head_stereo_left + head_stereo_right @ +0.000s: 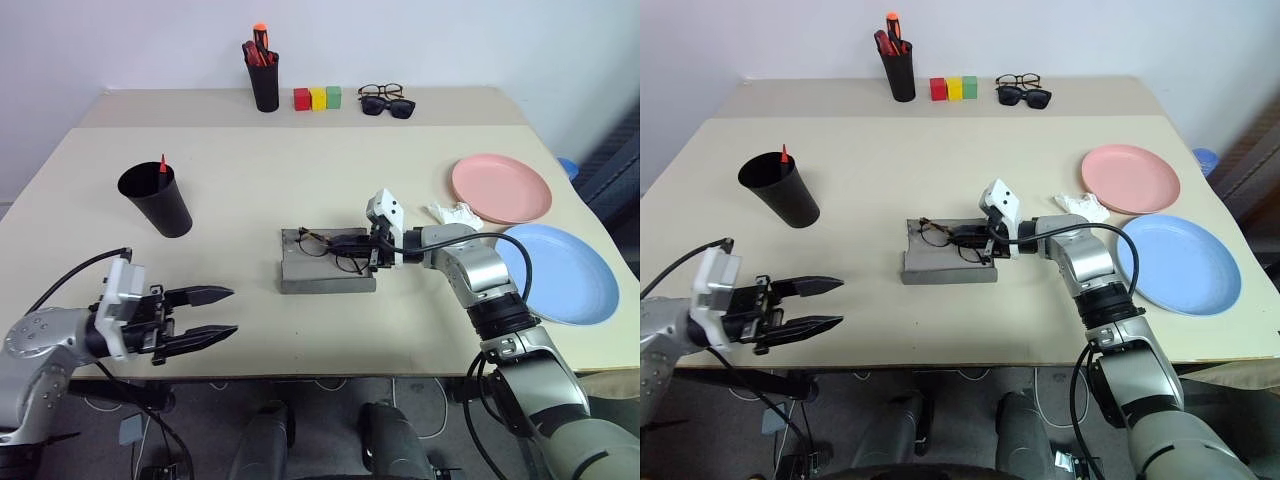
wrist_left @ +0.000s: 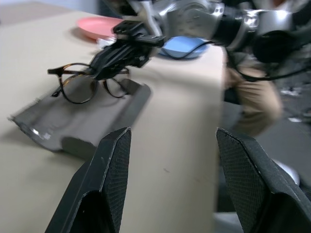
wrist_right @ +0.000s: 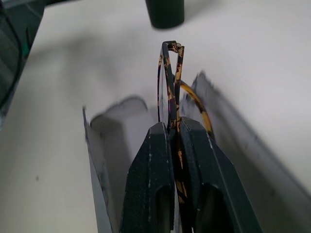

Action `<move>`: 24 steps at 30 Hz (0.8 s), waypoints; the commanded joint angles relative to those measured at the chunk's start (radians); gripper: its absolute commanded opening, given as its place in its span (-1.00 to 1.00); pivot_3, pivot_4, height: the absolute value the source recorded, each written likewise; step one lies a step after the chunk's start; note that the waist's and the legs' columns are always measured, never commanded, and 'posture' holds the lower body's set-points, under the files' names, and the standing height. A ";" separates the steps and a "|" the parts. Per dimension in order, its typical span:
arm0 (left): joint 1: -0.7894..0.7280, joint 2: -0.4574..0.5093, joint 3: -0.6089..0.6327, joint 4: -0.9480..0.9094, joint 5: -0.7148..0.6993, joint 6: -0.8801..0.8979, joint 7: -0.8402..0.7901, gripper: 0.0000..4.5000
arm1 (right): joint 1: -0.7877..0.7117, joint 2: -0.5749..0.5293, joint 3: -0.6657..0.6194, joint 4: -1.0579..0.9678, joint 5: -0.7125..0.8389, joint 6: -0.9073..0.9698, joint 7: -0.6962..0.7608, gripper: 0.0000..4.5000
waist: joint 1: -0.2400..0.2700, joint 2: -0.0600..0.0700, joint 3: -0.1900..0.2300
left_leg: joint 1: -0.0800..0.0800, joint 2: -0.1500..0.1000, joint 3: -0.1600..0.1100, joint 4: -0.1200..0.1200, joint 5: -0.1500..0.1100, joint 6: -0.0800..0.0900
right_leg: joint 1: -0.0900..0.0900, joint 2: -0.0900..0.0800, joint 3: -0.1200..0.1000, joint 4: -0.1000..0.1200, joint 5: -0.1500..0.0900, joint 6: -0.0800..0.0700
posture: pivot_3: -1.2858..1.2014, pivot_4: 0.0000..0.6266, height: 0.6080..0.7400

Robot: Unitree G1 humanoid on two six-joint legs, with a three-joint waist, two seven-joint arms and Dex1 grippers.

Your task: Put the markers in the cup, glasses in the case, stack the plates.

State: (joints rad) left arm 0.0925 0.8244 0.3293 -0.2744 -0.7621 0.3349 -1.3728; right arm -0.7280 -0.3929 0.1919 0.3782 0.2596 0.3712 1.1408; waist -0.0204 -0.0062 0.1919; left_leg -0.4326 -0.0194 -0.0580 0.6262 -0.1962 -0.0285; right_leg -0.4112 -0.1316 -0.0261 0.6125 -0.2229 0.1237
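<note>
- Pale beige table (image 1: 300,170) against a white wall, seen from above and in front.
- At the far edge: narrow black holder (image 1: 265,80) with red and orange pens, three small blocks (image 1: 318,97) in red, yellow and green, two dark pairs of spare glasses (image 1: 386,100).
- Toward the left: black cup (image 1: 158,200), upright, one red marker tip (image 1: 162,163) poking above the rim; no second marker to be made out.
- At the centre: grey case (image 1: 325,272), lying open and flat.
- Right gripper (image 1: 360,248) clenched on the glasses (image 1: 322,244), pinching the frame between both fingers and holding it over the case; contact with the lining not clear.
- In the right wrist view, frame (image 3: 170,92) edge-on and upright between the fingers (image 3: 150,165), open case below.
- Left gripper (image 1: 215,312) released, fingers parted and holding nothing, hovering near the front edge, well apart from the case.
- On the right: pink plate (image 1: 500,187) and blue plate (image 1: 560,272) side by side, not stacked; crumpled white scrap (image 1: 452,212) just beside the pink one.
- Step in hand, by judgement: glasses into the case.
- Next move likely calls for lowering the frame flat into the trough, letting go without snagging, then closing the lid; free left gripper could steady the case.
- Plates not yet stacked.
</note>
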 commanded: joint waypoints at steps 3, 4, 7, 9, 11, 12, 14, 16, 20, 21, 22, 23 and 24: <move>-0.025 0.046 0.022 0.083 0.008 -0.043 -0.107 0.26 | -0.043 -0.006 0.006 0.025 -0.021 -0.034 0.039 -0.98 | 0.001 0.000 0.000 | 0.000 0.000 0.000 0.000 0.000 0.000 | 0.000 0.000 0.000 0.000 0.000 0.000 | 0.03 -0.52 1.00; -0.035 0.045 0.017 0.091 0.011 -0.046 -0.109 0.26 | -0.040 -0.012 0.012 0.018 -0.020 -0.020 0.055 -0.98 | 0.001 0.000 0.000 | 0.000 0.000 0.000 0.000 0.000 0.000 | -0.001 0.000 0.000 0.000 0.000 0.000 | 0.03 -0.52 1.00; -0.070 0.033 -0.010 0.114 0.032 -0.060 -0.107 0.26 | -0.018 -0.037 0.016 -0.039 -0.006 0.033 0.083 -0.57 | 0.004 0.001 0.001 | 0.000 0.000 0.000 0.000 0.000 0.000 | -0.002 0.000 0.000 0.000 0.000 0.000 | 0.03 -0.52 1.00; -0.089 0.026 -0.021 0.130 0.044 -0.066 -0.104 0.26 | -0.007 -0.048 0.010 -0.070 0.001 0.055 0.087 -0.29 | 0.005 0.001 0.001 | 0.000 0.000 -0.001 -0.001 0.000 0.000 | -0.002 0.000 0.000 0.001 0.000 0.000 | 0.03 -0.52 1.00; -0.131 0.011 -0.037 0.165 0.065 -0.067 -0.072 0.26 | 0.013 -0.073 -0.008 -0.122 0.010 0.082 0.079 0.17 | 0.005 0.001 0.001 | 0.000 0.000 0.000 -0.001 0.000 0.000 | -0.001 0.000 0.000 0.001 0.000 0.000 | 0.03 -0.52 1.00; -0.152 0.006 -0.047 0.180 0.074 -0.065 -0.061 0.26 | 0.023 -0.087 -0.017 -0.153 0.022 0.105 0.082 0.41 | 0.007 0.001 0.001 | 0.000 0.000 0.000 -0.001 0.000 0.000 | -0.001 0.000 0.000 0.001 0.000 0.000 | 0.03 -0.52 1.00; -0.209 -0.023 -0.072 0.215 0.127 -0.094 0.002 0.26 | 0.050 -0.118 -0.031 -0.220 0.041 0.145 0.081 0.41 | 0.009 0.001 0.001 | 0.000 0.000 0.000 -0.001 0.000 0.000 | -0.001 0.000 0.000 0.001 0.000 0.000 | 0.03 -0.52 1.00; -0.273 -0.064 -0.093 0.256 0.196 -0.158 0.072 0.26 | 0.074 -0.139 -0.050 -0.281 0.057 0.174 0.059 0.41 | 0.009 0.001 0.001 | 0.000 0.000 0.000 -0.001 0.000 0.000 | 0.000 0.000 0.000 0.000 0.000 0.000 | 0.03 -0.52 1.00; -0.444 -0.120 -0.181 0.367 0.321 -0.206 0.171 0.26 | 0.157 -0.189 -0.135 -0.448 0.104 0.223 -0.008 0.41 | 0.013 0.000 0.001 | -0.001 0.000 -0.001 0.000 0.000 0.000 | 0.000 0.000 -0.001 0.001 0.000 0.001 | 0.03 -0.52 1.00; -0.490 -0.135 -0.200 0.398 0.342 -0.211 0.189 0.26 | 0.189 -0.209 -0.154 -0.493 0.108 0.230 -0.023 0.41 | 0.016 0.000 0.001 | -0.001 0.000 -0.001 0.000 0.000 0.000 | 0.001 0.000 -0.001 0.001 0.000 0.001 | 0.03 -0.52 1.00; -0.548 -0.154 -0.224 0.451 0.381 -0.234 0.216 0.26 | 0.240 -0.238 -0.175 -0.544 0.099 0.219 -0.040 0.41 | 0.019 -0.001 0.001 | -0.001 0.000 -0.001 0.000 0.000 0.000 | 0.001 0.000 -0.001 0.000 0.000 0.001 | 0.03 -0.52 1.00; -0.598 -0.170 -0.246 0.502 0.416 -0.256 0.236 0.26 | 0.290 -0.264 -0.197 -0.590 0.094 0.208 -0.054 0.41 | 0.028 -0.001 0.001 | -0.001 0.000 -0.001 0.000 0.000 0.000 | 0.001 0.000 -0.001 0.000 0.000 0.001 | 0.03 -0.52 1.00; -0.642 -0.185 -0.264 0.548 0.439 -0.269 0.246 0.15 | 0.340 -0.288 -0.221 -0.630 0.094 0.205 -0.066 0.43 | 0.033 -0.002 0.001 | -0.001 -0.001 -0.001 0.001 0.000 0.000 | 0.002 0.000 -0.001 0.000 0.000 0.002 | 0.03 -0.52 1.00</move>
State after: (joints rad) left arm -0.5162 0.6393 0.0775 0.2307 -0.3660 0.1019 -1.1529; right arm -0.4163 -0.6573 0.0180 -0.1759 0.3462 0.5902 1.0946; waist 0.0128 -0.0081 0.1927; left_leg -0.4337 -0.0201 -0.0585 0.6268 -0.1960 -0.0285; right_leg -0.4096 -0.1316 -0.0276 0.6125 -0.2232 0.1261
